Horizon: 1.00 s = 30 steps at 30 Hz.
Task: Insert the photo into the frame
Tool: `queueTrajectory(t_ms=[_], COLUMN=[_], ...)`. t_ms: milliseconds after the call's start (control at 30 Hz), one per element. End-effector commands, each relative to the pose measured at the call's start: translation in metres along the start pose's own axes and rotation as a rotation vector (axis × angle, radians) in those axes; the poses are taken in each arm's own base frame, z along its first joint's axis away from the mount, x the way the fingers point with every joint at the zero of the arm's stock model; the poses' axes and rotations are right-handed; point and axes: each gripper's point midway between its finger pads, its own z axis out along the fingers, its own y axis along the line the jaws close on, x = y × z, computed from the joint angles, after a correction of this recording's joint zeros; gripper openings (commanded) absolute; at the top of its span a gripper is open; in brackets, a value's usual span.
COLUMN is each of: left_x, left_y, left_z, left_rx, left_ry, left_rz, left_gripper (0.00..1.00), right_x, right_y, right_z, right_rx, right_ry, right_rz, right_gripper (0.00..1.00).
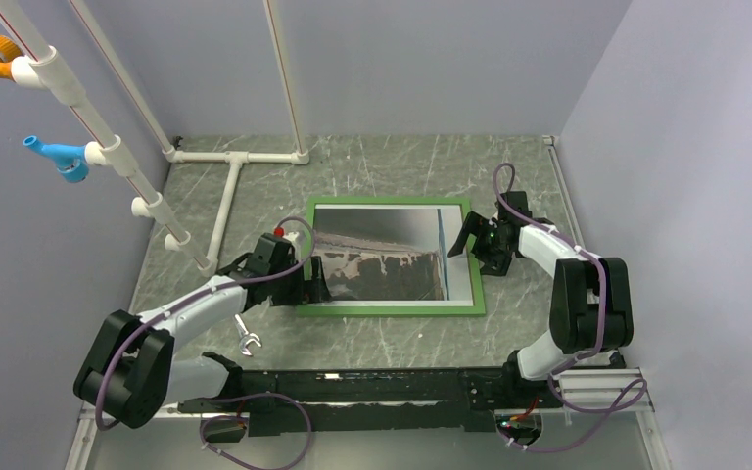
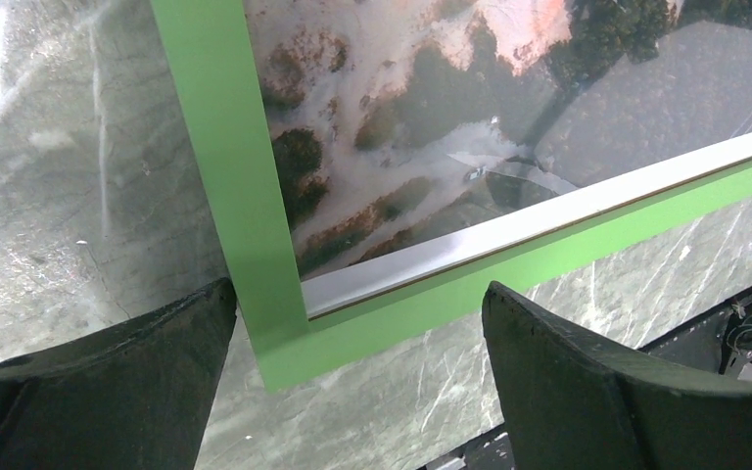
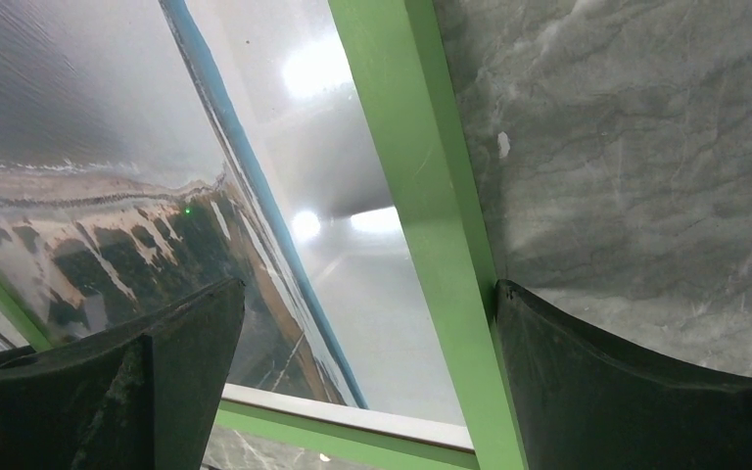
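photo [image 1: 382, 250] lies inside green frame [image 1: 392, 309] on table [image 1: 372, 166].

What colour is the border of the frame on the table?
Green. The frame shows best in the top external view.

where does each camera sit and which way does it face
Top external: fixed above and behind the arm bases, looking down on the grey marbled table; both arms show, left pincer and right pincer open at the green-bordered rectangular frame.
Left wrist: on the left arm, looking down at the frame's near left corner; its two dark fingers show.
Right wrist: on the right arm, looking down along the frame's right border; its two dark fingers show.
Shared: all views show the frame with the landscape photo inside.
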Motion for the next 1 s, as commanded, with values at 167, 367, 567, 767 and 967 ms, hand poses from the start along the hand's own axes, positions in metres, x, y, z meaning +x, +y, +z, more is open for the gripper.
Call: queueTrajectory(t_ms=[167, 367, 567, 767, 967], left_x=[-0.001, -0.030, -0.068, -0.098, -0.115], left_y=[-0.007, -0.004, -0.029, -0.044, -0.051], left_z=[-0.016, -0.038, -0.070, -0.107, -0.137], left_rx=[0.039, -0.020, 0.064, 0.109, 0.148], left_ry=[-0.064, -0.199, -0.400, -0.614, -0.819], left_rz=[0.020, 0.084, 0.135, 0.195, 0.274], left_gripper=[0.99, 0.99, 0.99, 0.99, 0.99], right_x=[-0.021, -0.029, -0.039, -0.046, -0.047], right_y=[0.011, 0.012, 0.016, 0.025, 0.032], right_z=[-0.020, -0.041, -0.072, -0.105, -0.129], right_rx=[-0.005, 0.004, -0.010, -0.068, -0.125], right_ry=[-0.093, -0.184, -0.323, -0.478, -0.590], right_rz=[-0.024, -0.040, -0.064, -0.104, -0.162], right_gripper=[1.00, 1.00, 1.00, 1.00, 1.00])
